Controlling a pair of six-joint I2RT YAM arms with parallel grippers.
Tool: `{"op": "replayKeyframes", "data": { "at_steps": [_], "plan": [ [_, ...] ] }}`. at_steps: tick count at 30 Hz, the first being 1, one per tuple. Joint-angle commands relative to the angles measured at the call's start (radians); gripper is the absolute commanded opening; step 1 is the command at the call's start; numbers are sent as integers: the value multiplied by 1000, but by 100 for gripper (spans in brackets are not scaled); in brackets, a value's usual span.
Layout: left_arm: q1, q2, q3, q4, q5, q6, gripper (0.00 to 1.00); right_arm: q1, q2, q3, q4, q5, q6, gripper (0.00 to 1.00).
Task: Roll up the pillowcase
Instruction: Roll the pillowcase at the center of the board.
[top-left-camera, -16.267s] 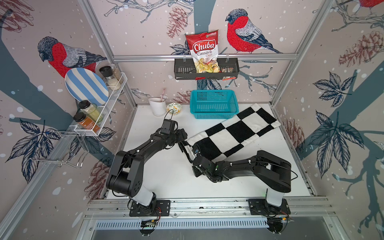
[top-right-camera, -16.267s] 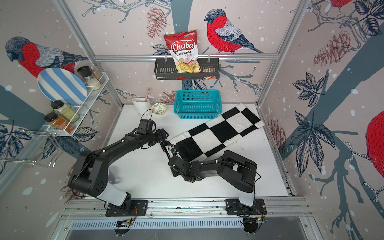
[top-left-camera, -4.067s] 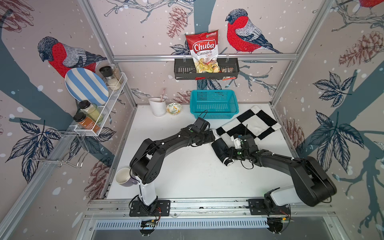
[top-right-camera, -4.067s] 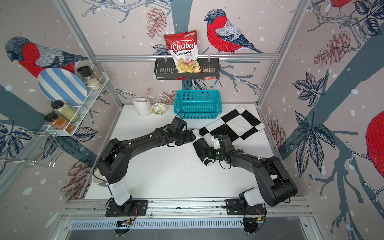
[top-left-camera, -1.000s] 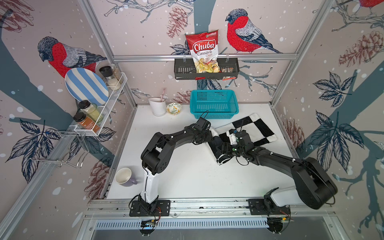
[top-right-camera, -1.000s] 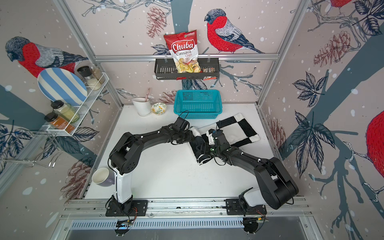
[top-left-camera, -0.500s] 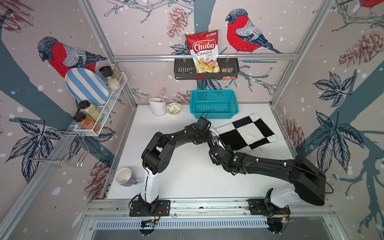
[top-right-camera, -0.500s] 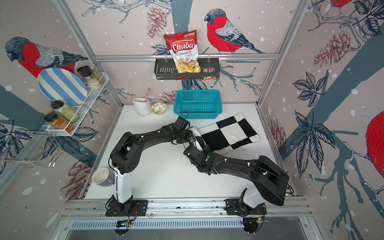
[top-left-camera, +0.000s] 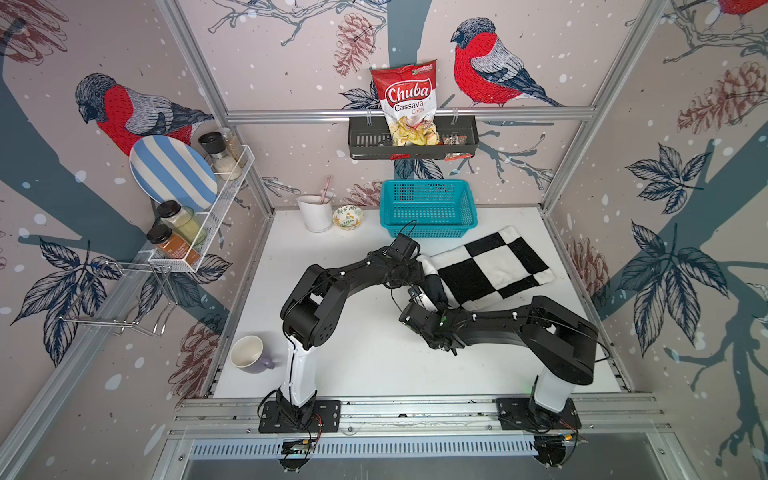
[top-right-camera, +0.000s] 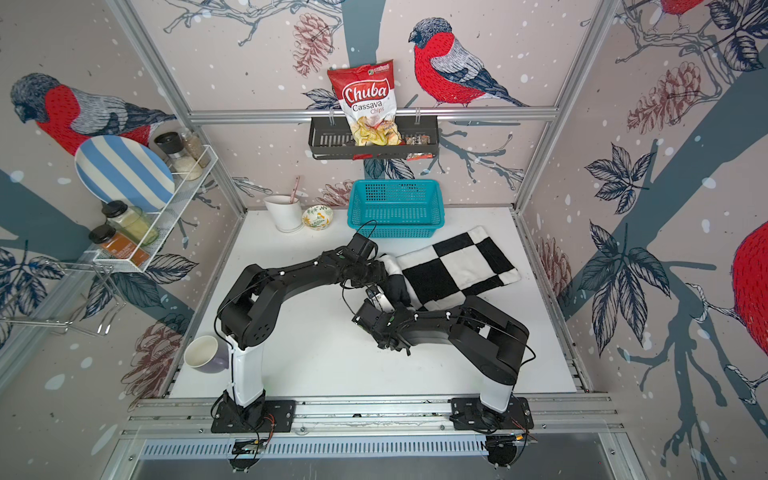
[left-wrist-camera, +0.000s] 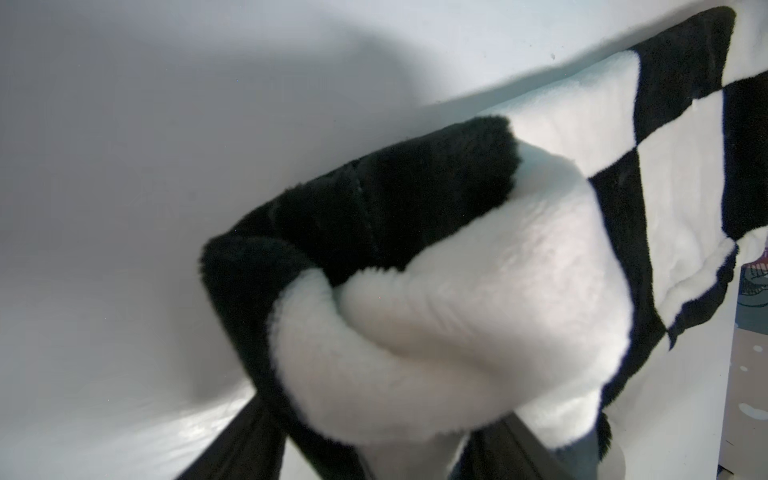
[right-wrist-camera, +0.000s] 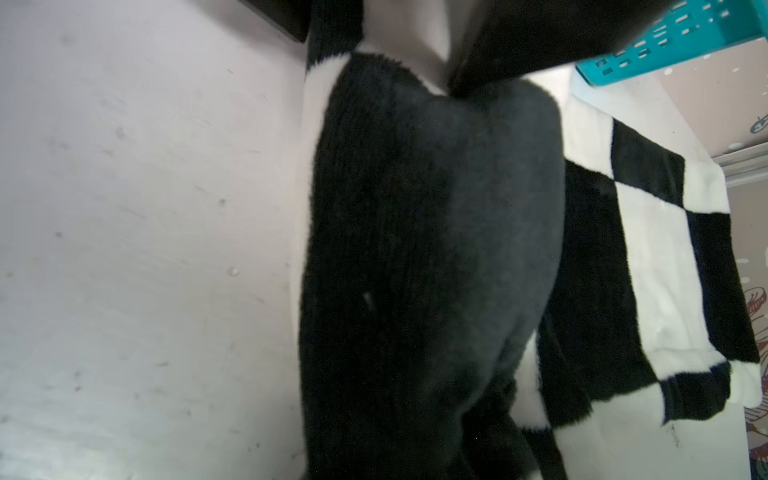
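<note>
The black-and-white checkered pillowcase (top-left-camera: 494, 270) lies right of the table's middle, its left end wound into a thick roll (top-left-camera: 432, 284) and the rest flat. My left gripper (top-left-camera: 417, 266) is at the roll's far end. In the left wrist view its dark fingers (left-wrist-camera: 245, 444) stand wide on either side of the roll (left-wrist-camera: 457, 311), open. My right gripper (top-left-camera: 432, 306) is at the roll's near end. Black plush (right-wrist-camera: 415, 249) fills the middle of the right wrist view below the jaws, which are shut on it. Both top views show the same layout (top-right-camera: 457, 266).
A teal basket (top-left-camera: 428, 208) stands just behind the pillowcase. A white cup (top-left-camera: 316, 212) and a small bowl (top-left-camera: 348, 217) are at the back left. A mug (top-left-camera: 249, 353) sits at the front left edge. Bare table (top-left-camera: 353, 365) lies in front of both arms.
My right arm has shifted to the right, still at the roll's near end. The flat part has become shorter. The left arm has moved to the right and a little lower.
</note>
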Motion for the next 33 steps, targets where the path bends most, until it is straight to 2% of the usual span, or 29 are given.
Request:
{"op": "replayKeyframes", "data": {
  "at_steps": [1, 4, 8, 13, 16, 21, 25, 33],
  "plan": [
    [31, -66, -14, -35, -41, 39, 83, 31, -4, 30, -1, -137, 36, 0],
    [70, -146, -40, -60, -67, 74, 87, 56, -20, 66, 22, -212, 66, 0],
    [116, -237, -87, -76, -77, 109, 87, 26, -67, 57, 103, -380, 89, 0],
    [128, -294, -133, -73, -73, 109, 86, -115, -164, -52, 228, -618, 126, 0],
    [127, -307, -170, -30, -30, 85, 86, -239, -251, -169, 351, -794, 159, 0],
    [110, -286, -197, 20, 2, 46, 85, -465, -314, -294, 446, -1039, 227, 0],
    [78, -240, -176, 53, 19, 24, 84, -590, -308, -385, 562, -1199, 318, 0],
    [-4, -88, -33, 43, 14, 18, 84, -677, -248, -460, 757, -1359, 478, 0]
  ]
}}
